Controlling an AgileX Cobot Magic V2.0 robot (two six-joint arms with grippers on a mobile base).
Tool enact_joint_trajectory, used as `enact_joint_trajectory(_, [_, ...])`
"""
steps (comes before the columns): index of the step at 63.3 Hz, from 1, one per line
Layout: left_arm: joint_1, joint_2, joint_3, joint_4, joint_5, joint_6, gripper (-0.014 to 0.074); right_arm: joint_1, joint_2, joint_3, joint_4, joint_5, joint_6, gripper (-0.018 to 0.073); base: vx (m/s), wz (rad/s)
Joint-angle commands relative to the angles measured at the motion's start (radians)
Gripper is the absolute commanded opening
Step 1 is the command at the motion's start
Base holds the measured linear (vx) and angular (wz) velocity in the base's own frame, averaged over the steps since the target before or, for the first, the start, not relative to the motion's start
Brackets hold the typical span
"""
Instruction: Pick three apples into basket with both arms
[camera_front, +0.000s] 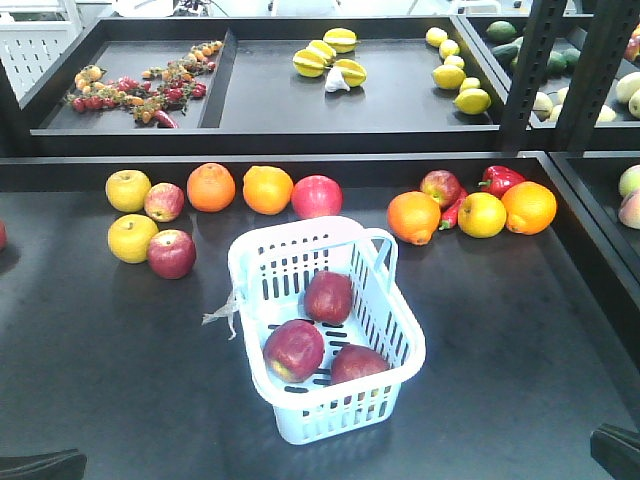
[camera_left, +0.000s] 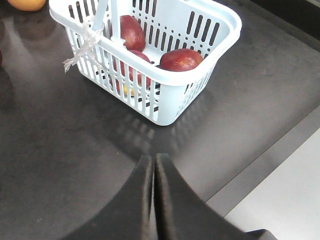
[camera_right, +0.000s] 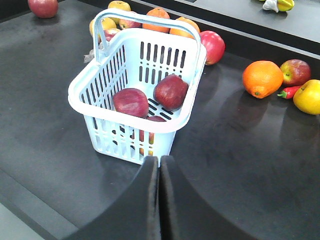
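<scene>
three apples (camera_front: 329, 297) in basket (camera_front: 400, 330), no labels

Oranges (camera_front: 211, 187) and yellow apples (camera_front: 128, 190) line the dark table's (camera_front: 100, 350) far edge; starfruit (camera_front: 330, 58), lemons (camera_front: 472, 100) and cherry tomatoes (camera_front: 130, 95) fill upper trays.

Basket (camera_front: 262, 262): sits mid-table, handle standing upright.
Apples (camera_front: 328, 296): three dark-red ones inside (two at the front, one behind).
Oranges (camera_front: 211, 187): lined up behind, along the table's back edge.
</scene>
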Motion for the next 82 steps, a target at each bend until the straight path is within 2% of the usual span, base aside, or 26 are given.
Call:
enact_joint_trajectory(1, [-0.002,0.005,-0.024,-0.032,-0.057,-0.007,-0.0006,0.000,0.008,-0.026,0.006,-0.063,-0.001,-0.0001,0.00,0.00])
enact_joint_trajectory(41, [-0.002,0.005,-0.024,-0.032,-0.068,-0.001,-0.0006,0.000,0.008,-0.026,0.006,-0.063,-0.001,-0.0001,0.00,0.00])
enact_joint_trajectory(48, [-0.002,0.005,-0.022,-0.038,-0.112,-0.006,-0.0006,0.000,0.008,-0.026,0.006,-0.063,-0.001,-0.0001,0.00,0.00])
enact_joint_trajectory(59, [-0.002,0.005,0.034,0.008,-0.183,-0.014,-0.0006,0.000,0.008,-0.026,0.006,-0.063,-0.001,-0.0001,0.00,0.00])
enact_joint_trajectory(76, [-0.002,-0.031,0.248,0.034,-0.415,-0.170,-0.0006,0.000,0.008,-0.026,0.006,-0.063,-0.001,-0.0001,0.00,0.00])
enact_joint_trajectory(82, [-0.002,-0.085,0.312,0.111,-0.505,-0.244,-0.0006,0.000,0.008,-0.026,0.007,-0.063,-0.001,-0.0001,0.00,0.00])
